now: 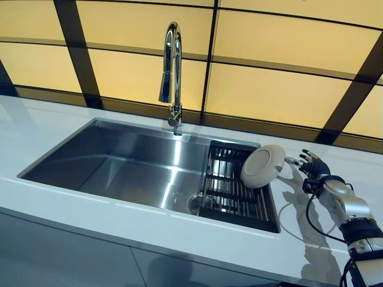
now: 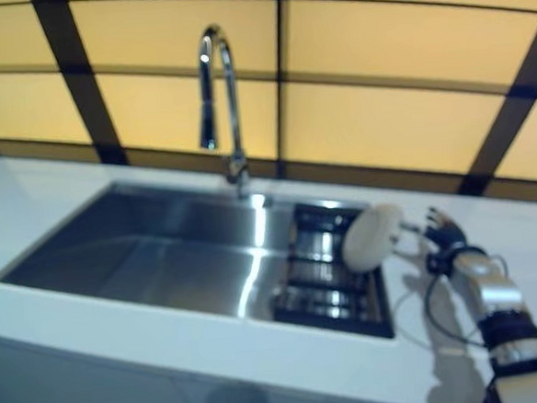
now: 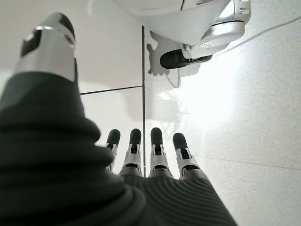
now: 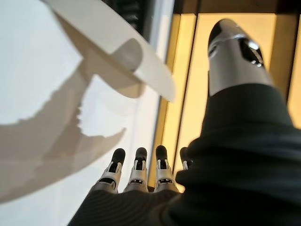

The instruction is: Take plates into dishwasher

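Note:
A cream-white plate (image 1: 263, 165) leans on edge at the right end of the black dish rack (image 1: 230, 185) inside the steel sink (image 1: 119, 164). My right hand (image 1: 311, 165) is held above the white counter just right of the plate, fingers straight and spread, a small gap from its rim. In the right wrist view the plate's underside (image 4: 120, 56) hangs ahead of the straight fingers (image 4: 138, 167), untouched. My left hand (image 3: 150, 150) shows only in the left wrist view, fingers straight, pointing down at the floor.
A tall chrome faucet (image 1: 172, 72) rises behind the sink's middle. White counter (image 1: 36, 128) surrounds the sink, with a yellow panelled wall (image 1: 269, 78) close behind. The sink basin left of the rack holds nothing.

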You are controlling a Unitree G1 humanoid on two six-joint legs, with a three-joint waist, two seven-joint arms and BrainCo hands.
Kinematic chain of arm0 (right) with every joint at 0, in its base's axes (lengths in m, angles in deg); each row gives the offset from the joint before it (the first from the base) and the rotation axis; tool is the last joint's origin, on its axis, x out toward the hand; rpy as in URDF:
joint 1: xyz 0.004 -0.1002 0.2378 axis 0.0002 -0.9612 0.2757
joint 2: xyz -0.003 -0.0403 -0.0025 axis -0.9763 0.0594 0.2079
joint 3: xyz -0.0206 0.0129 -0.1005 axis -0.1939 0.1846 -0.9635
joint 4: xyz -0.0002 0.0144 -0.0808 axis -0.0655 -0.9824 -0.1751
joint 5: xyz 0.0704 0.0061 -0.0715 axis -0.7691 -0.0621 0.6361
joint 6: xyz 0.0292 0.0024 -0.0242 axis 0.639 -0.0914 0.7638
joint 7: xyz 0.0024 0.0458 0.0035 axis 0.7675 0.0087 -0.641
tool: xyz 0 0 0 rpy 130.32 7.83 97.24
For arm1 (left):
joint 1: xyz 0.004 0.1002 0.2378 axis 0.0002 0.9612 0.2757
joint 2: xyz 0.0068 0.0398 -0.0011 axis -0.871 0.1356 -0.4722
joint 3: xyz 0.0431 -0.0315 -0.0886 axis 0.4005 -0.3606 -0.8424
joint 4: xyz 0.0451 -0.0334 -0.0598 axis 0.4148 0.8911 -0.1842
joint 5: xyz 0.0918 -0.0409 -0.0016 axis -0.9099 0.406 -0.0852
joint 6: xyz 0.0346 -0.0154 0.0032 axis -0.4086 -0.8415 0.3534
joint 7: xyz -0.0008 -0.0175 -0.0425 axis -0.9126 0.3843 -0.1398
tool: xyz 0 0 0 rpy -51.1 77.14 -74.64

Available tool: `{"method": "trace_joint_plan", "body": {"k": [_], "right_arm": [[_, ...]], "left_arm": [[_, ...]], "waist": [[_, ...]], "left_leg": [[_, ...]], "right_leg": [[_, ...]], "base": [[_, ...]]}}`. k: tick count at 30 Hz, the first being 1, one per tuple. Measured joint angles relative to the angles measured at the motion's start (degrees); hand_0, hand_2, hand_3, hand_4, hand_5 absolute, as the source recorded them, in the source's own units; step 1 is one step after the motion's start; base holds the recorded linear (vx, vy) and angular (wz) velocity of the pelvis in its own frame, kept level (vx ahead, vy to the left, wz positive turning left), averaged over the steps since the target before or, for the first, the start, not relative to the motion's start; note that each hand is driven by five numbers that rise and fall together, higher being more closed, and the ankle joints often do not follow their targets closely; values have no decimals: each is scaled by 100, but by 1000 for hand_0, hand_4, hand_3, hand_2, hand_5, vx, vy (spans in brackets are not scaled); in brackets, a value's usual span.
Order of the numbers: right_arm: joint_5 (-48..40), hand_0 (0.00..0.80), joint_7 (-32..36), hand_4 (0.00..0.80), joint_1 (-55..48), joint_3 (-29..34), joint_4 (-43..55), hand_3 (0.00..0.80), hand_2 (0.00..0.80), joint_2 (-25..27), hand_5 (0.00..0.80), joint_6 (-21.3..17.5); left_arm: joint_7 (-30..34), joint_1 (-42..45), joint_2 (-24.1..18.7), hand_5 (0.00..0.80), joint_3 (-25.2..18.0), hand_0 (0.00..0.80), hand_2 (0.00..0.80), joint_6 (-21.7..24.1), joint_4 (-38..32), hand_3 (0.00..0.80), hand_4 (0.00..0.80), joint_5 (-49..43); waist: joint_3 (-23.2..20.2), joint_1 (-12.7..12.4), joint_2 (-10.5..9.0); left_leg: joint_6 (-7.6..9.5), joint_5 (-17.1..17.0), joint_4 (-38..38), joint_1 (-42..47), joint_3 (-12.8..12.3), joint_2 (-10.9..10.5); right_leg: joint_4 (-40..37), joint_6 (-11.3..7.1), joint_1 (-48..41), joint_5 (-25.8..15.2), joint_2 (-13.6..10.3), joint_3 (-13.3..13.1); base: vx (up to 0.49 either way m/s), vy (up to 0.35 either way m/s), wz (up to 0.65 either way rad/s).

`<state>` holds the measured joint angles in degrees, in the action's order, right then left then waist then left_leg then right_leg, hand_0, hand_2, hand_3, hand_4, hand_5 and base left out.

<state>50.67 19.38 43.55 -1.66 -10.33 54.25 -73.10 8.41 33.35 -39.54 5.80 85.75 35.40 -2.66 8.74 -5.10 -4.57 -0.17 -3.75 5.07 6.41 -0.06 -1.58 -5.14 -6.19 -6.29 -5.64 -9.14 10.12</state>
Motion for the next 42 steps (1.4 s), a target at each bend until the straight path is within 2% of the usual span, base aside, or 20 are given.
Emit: {"method": "trace_joint_plan", "body": {"k": [3,11,24,32,42], "right_arm": [[-10,0,688,0,-3,21,-357,0,0,239,0,4],[-185,0,1220,0,-2,145,-555,0,0,415,0,63],[-837,0,1172,0,-2,484,-657,0,0,412,0,292],[-1654,0,630,0,23,552,-657,0,0,368,0,479],[-1822,0,637,0,108,583,-657,0,0,378,0,763]], "left_arm": [[30,-13,-127,0,-4,0,0,11,-85,0,0,-3],[36,10,-289,0,-4,0,0,22,-188,0,0,-50],[37,12,-321,0,-1,0,0,108,-186,0,0,-54],[36,16,-319,0,1,0,0,130,-186,0,0,-53],[31,58,-316,0,5,0,0,133,-184,0,0,-53]], "waist": [[107,-53,-39],[215,-106,-146],[293,-140,-105],[314,-176,-72],[312,-207,-74]], "left_leg": [[4,3,1,-4,0,0],[5,4,-1,-14,15,-1],[5,4,-11,-5,29,-2],[4,3,-34,11,40,-5],[4,3,-60,10,36,-4]], "right_leg": [[1,-1,-23,2,0,0],[1,-2,-25,6,0,18],[2,2,-53,12,-2,42],[2,3,-82,11,-4,57],[2,18,-108,21,-7,91]], "base": [[16,-60,0],[8,-21,1],[0,0,0],[1,4,0],[0,1,0]]}}
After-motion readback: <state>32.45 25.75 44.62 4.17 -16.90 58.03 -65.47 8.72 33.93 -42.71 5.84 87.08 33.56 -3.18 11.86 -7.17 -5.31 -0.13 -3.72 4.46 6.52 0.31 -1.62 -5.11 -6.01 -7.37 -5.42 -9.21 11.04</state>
